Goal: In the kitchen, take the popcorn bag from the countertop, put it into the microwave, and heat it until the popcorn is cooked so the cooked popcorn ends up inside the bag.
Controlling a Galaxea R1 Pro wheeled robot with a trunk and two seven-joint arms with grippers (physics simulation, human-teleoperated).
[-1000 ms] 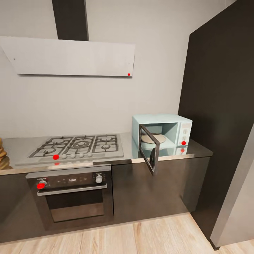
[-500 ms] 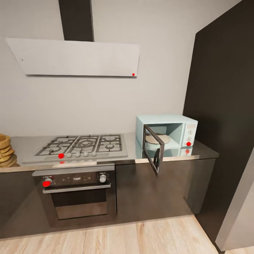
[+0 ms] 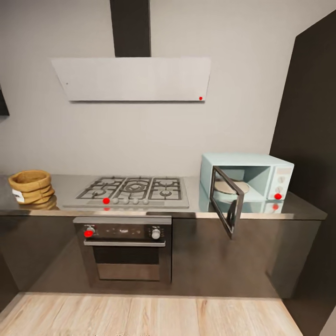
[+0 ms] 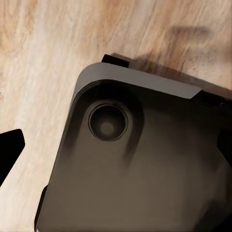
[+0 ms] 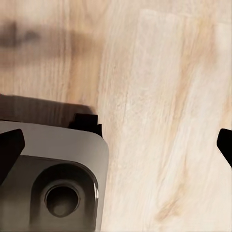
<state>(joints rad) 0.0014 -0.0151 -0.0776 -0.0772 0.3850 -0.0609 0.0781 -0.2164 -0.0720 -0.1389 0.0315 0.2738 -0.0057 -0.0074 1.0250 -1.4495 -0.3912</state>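
Left tool (image 4: 116, 145): fingertips wide apart – released, over the robot base (image 4: 140, 159) and floor.
Right tool (image 5: 116, 140): likewise spread, released.
Oven (image 3: 123, 247): 6 o'clock of the hob (image 3: 133, 190).
Table (image 3: 261, 210): popcorn bag (image 3: 31, 188) at 9 o'clock – microwave (image 3: 252, 179) at 3 o'clock, door open.

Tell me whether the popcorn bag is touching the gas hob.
Apart. The head view shows the popcorn bag on the countertop, with a bare grey strip between it and the gas hob.

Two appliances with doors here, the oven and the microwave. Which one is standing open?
The microwave on the countertop's right end: its dark glass door swings out past the counter edge. The oven under the hob is closed.
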